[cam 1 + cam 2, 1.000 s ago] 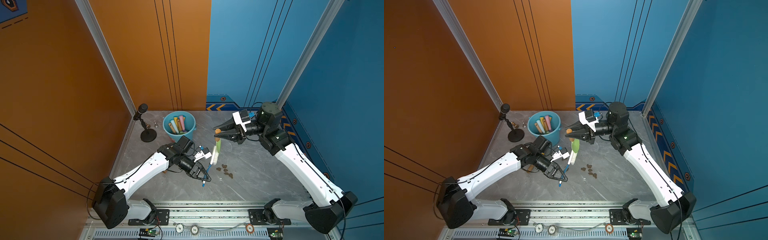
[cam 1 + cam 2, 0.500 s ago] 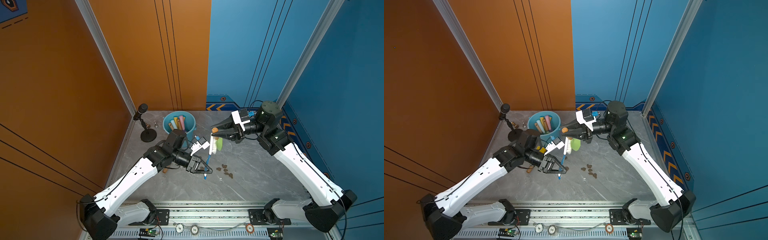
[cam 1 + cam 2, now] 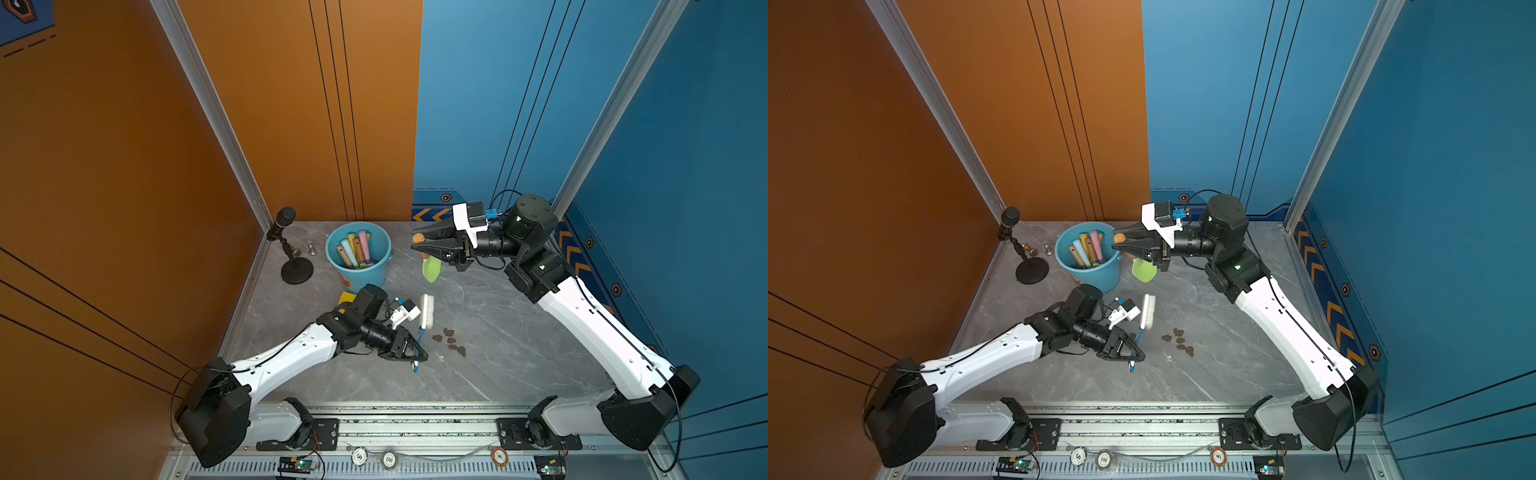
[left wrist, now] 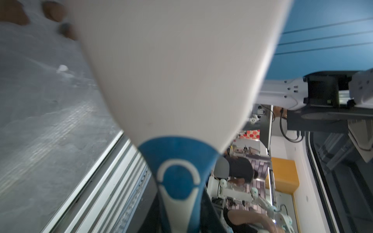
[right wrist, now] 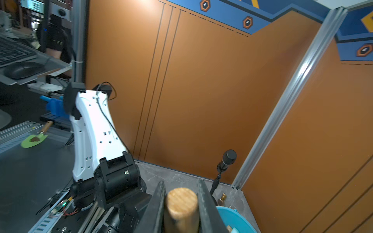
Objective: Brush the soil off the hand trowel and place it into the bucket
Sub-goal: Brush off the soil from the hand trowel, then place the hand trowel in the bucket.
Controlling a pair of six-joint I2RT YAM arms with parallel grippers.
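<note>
My right gripper (image 3: 420, 245) is shut on the hand trowel's wooden handle (image 5: 181, 203), between its two fingers (image 5: 207, 207). The green blade (image 3: 431, 269) hangs down above the table, just right of the light-blue bucket (image 3: 368, 277); both top views show this, with the blade (image 3: 1144, 270) beside the bucket (image 3: 1096, 276). Lower down, my left gripper (image 3: 417, 354) is shut on the blue handle (image 4: 177, 177) of a white brush (image 3: 427, 309), bristle head pointing away. The soil (image 3: 451, 341) lies in several lumps on the table right of the brush.
The bucket holds several coloured tool handles (image 3: 356, 249). A black microphone on a stand (image 3: 286, 245) and a small chess piece (image 3: 311, 247) stand left of it. A yellow item (image 3: 345, 298) lies behind my left wrist. Walls close in behind and on both sides.
The right gripper has carried the trowel up and leftward, away from the brush and closer to the bucket. The left arm rose at the elbow and sank again, brush still held.
</note>
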